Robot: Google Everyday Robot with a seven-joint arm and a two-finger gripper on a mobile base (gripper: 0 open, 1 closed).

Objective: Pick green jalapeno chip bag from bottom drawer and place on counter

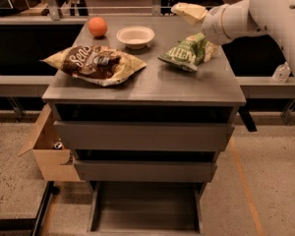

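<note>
- dim room with a speckled floor (265, 181); a grey cabinet stands in the middle, and dark rails and benches run behind it.
- far left, a cardboard box (45, 154) sits on the floor against the cabinet's side, its flap open.
- the counter (187, 85) is the cabinet's flat grey top, and everything below lies on it.
- on its left part lies a big brown-and-cream chip bag (94, 64), flat, reaching close to the front edge.
- behind that bag, near the back edge, is an orange ball (97, 26), perhaps a fruit.
- just right of the ball stands a white bowl (135, 36), upright and apart from both bags.
- below the counter, the top drawer (142, 135) and the middle drawer (145, 171) show as grey fronts, each pulled out a little.
- the bottom drawer (145, 210) is pulled far out, and its dark floor is in plain sight.
- the green bag (186, 54) lies on the right part of the counter, slightly crumpled, its lettering facing up, well apart from the brown bag.
- the gripper (189, 13) hovers above the counter's back right area, higher than the green bag and not touching it; it carries nothing, and it is spread wide open.
- the white arm (265, 9) comes in from the upper right and ends at the gripper.
</note>
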